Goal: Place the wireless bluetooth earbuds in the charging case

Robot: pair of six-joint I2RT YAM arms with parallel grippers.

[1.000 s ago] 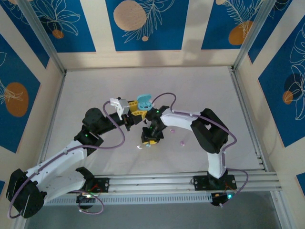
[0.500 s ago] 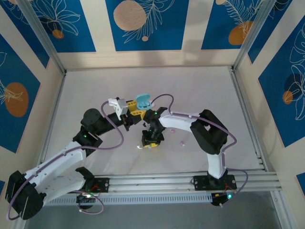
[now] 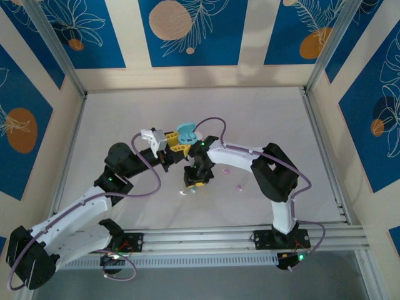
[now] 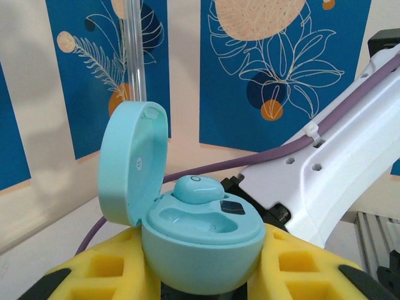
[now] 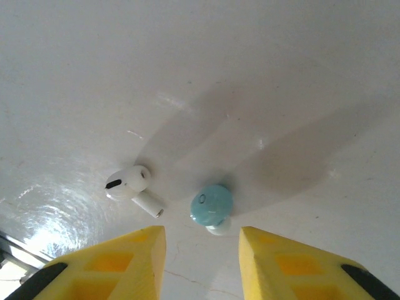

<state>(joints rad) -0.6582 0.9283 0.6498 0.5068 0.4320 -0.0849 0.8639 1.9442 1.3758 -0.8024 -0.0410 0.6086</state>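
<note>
1. Right wrist view: the right gripper (image 5: 203,253) hangs over the table (image 5: 281,75) with its yellow fingers apart and nothing between them. A loose teal earbud (image 5: 211,204) lies just ahead of the gap, nearly centred, domed cap up.
2. A white earbud (image 5: 128,181) lies close beside it, toward the picture's left, off the tip of that finger. Its stem points toward that finger, so a straight descent looks tight on that side.
3. Left wrist view: the left gripper (image 4: 203,275) is clamped on the charging case (image 4: 200,240), held off the table, lid (image 4: 131,162) swung open. One seated teal bud (image 4: 197,189) fills the far socket, and the near socket (image 4: 187,222) is free.
4. Judgement: the right arm is the nearer one for the pick.
5. Unclear: the case body hides where the pads touch it. From above, two pink earbuds (image 3: 238,187) are mere specks, orientation unreadable
</note>
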